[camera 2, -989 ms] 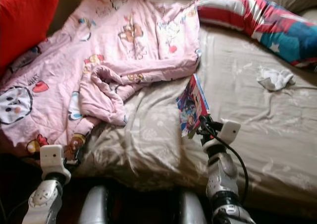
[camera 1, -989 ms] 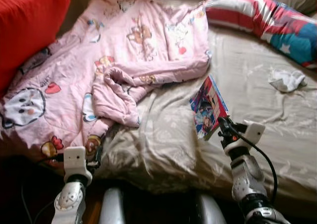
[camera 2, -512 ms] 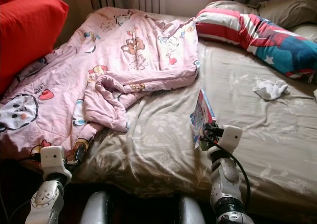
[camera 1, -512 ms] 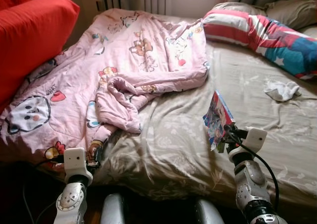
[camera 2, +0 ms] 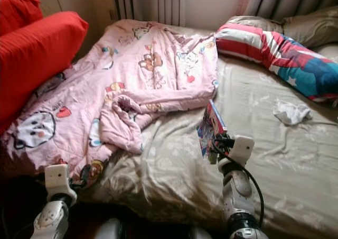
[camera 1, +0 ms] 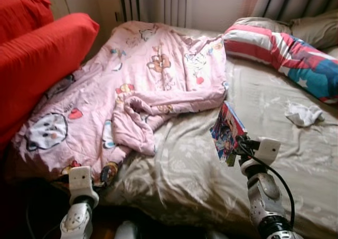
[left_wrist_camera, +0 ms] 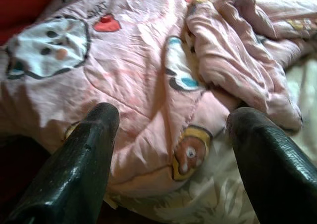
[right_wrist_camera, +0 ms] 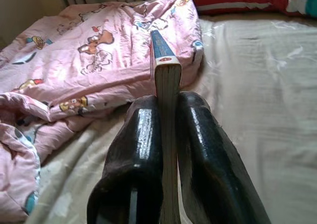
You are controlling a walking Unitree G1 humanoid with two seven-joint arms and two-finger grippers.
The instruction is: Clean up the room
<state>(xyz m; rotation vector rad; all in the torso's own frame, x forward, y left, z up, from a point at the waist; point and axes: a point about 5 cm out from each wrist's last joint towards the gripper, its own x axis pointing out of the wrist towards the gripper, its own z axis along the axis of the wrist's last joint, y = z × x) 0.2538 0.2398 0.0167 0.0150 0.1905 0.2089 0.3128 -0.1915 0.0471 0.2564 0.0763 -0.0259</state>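
1. The right gripper [right_wrist_camera: 166, 149] is clamped on a picture book [camera 1: 227, 130], its two black fingers [right_wrist_camera: 136, 154] pressed flat against either cover, the book standing on edge, clear of the sheet, over the middle of the bed's near edge.

2. The left gripper [left_wrist_camera: 171, 149] hangs low at the near-left corner of the bed, fingers spread wide apart with nothing between them, pointed at the hem of the pink quilt [camera 1: 132, 85].

3. The quilt lies rumpled across the left half of the bed [camera 1: 274, 85], one fold bunched toward the middle and just beside the raised book; red cushions [camera 1: 37, 59] press against its left edge.

4. A striped pillow [camera 1: 280, 54] rests at the far-right corner, and a crumpled white cloth [camera 1: 303, 113] sits on the bare sheet near the right edge, well apart from both grippers.

5. By the look of it, the step in hand is carrying the book off the bed, with the pick-up itself done.

6. The next move probably calls for finding a shelf or a desk to take the book, then keeping the grip firm while the robot turns, since the thin volume is pinched at one end only and could tilt or slip.

7. The quilt and the white cloth are apparently left to tidy afterwards.
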